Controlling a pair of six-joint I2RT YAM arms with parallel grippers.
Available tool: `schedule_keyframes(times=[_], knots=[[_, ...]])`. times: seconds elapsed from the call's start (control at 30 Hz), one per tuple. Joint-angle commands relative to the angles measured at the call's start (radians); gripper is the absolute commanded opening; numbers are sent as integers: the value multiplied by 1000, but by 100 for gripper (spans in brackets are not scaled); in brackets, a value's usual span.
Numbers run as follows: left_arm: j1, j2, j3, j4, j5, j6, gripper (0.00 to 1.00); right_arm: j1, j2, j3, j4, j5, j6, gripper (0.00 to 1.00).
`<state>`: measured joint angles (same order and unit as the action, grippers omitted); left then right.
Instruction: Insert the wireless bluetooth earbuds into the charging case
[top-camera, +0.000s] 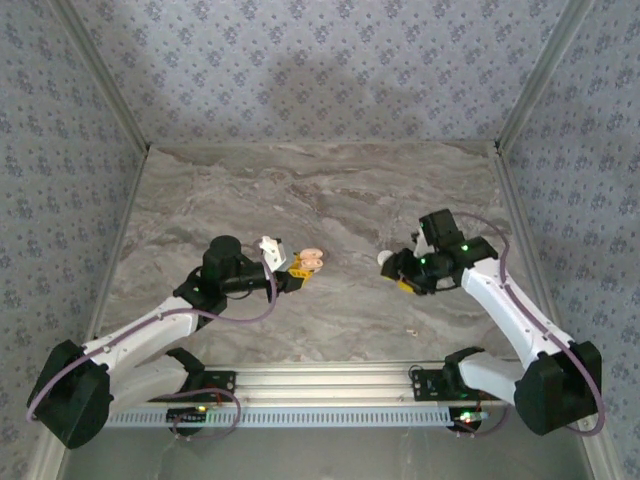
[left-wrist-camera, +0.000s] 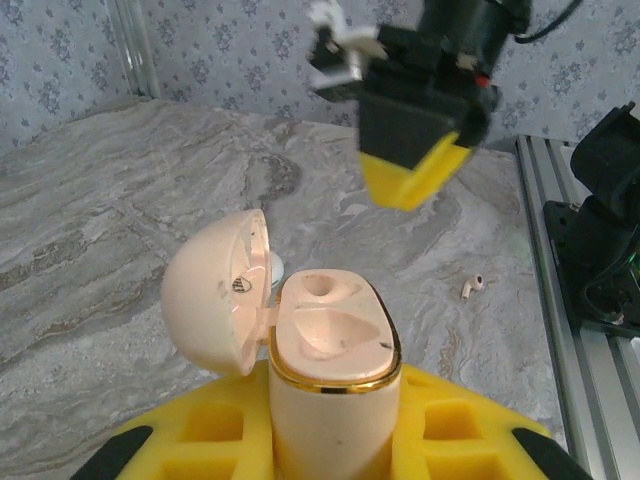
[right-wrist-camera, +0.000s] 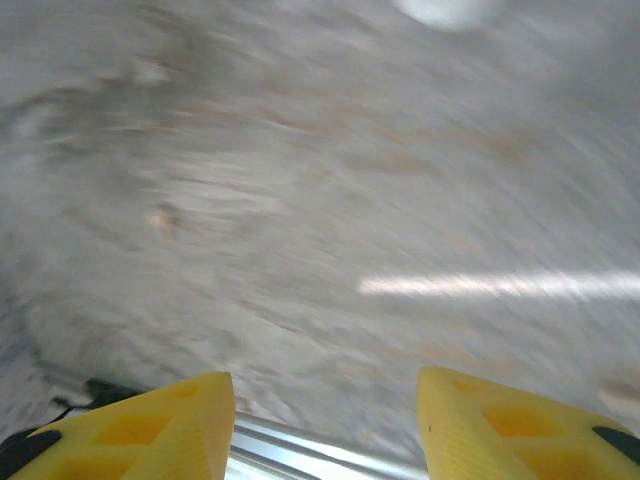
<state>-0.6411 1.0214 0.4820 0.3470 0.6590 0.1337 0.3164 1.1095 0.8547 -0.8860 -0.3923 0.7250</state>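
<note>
The left gripper clamps the open charging case; the right gripper gapes empty. The earbud, right of the left fingers, could skitter away if pinched off-centre.

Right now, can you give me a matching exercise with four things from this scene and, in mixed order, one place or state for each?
Things:
1. charging case
2. case lid
3. loose earbud
4. right fingers

Places or states:
a. lying on the table
b. apart, nothing between them
c. swung open
d. clamped between the left fingers

Pairs: 1-d, 2-c, 3-a, 4-b
</note>
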Motion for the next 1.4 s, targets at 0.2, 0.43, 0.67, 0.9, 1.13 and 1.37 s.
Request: schedule_keyframes(times=[0.2,0.43,0.67,0.9,1.13,1.37], knots=[[3,-29,21,-24,-15,29,17,-17,-121,-188,-295,191,275,51],[3,-28,23,-29,-15,35,17,-5,-37,-283,-89,164,312,51],[2,-27,27,-44,-21,40,17,-4,65,-292,41,129,286,50],[2,-27,35,-65,-25,43,17,1,143,-279,66,120,260,50],[3,-29,38,-78,-33,46,17,0,198,-235,146,123,223,49],[3,-38,42,-91,-44,49,17,6,188,-155,142,159,186,50]])
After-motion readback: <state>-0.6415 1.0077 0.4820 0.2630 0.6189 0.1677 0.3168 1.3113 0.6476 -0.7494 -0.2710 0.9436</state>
